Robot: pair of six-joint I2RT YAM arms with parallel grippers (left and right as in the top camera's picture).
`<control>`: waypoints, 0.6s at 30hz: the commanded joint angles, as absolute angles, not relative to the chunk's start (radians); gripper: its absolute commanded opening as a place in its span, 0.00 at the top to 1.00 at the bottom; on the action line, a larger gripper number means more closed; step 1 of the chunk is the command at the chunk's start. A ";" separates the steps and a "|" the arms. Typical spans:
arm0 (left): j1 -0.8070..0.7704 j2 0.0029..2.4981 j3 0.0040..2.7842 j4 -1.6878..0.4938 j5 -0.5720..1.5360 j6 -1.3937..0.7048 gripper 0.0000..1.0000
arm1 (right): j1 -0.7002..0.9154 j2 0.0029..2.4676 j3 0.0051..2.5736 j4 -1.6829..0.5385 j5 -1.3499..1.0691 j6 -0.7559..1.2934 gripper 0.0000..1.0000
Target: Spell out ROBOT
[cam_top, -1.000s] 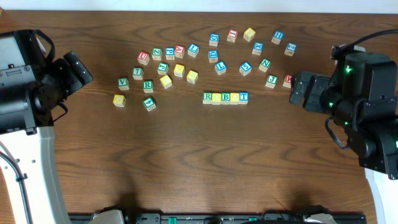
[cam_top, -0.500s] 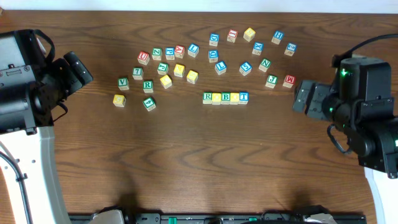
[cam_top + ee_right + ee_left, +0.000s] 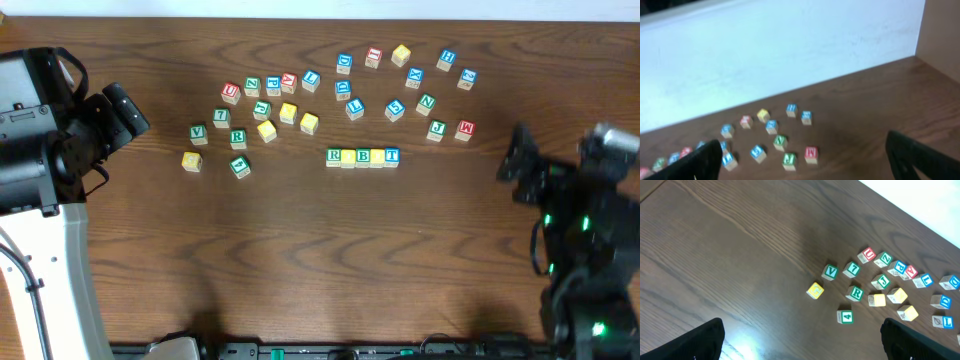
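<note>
Row: the five-cube line [image 3: 362,156] sits mid-tabletop [image 3: 320,260], the cubes side by side and touching.
Order: left to right, the green R cube [image 3: 334,156], a yellow cube [image 3: 348,157], the green B cube [image 3: 363,156], a second yellow cube [image 3: 377,157], the blue T cube [image 3: 392,155].
Left claw [image 3: 135,112]: wide open and holding nothing, out at the left edge, well apart from the row.
Right claw [image 3: 515,162]: also spread wide and empty, on the right side and blurred from overhead, well apart from the row.
Left scatter: the loose yellow block [image 3: 191,160] and the green 4 block [image 3: 240,167] lie between the left claw and the row. The spare green R [image 3: 237,138], the green V [image 3: 198,133] and the red U [image 3: 231,92] sit just behind them.
Right scatter: the red M [image 3: 465,130] and the green J [image 3: 437,128] lie nearest the right claw, behind the line from it to the row.
Closest neighbours: a blue-framed block [image 3: 354,108] behind the row and a yellow block [image 3: 309,122] to its rear-left, neither touching it.
Backdrop: a white wall [image 3: 780,50] rises behind the tabletop in the right wrist view.
</note>
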State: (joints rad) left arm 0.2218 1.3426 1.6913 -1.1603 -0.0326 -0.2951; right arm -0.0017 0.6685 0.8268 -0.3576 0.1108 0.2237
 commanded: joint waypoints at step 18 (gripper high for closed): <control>0.226 1.348 1.706 -1.163 -0.038 -0.304 0.02 | -0.064 0.005 0.041 -0.070 -0.056 0.178 0.01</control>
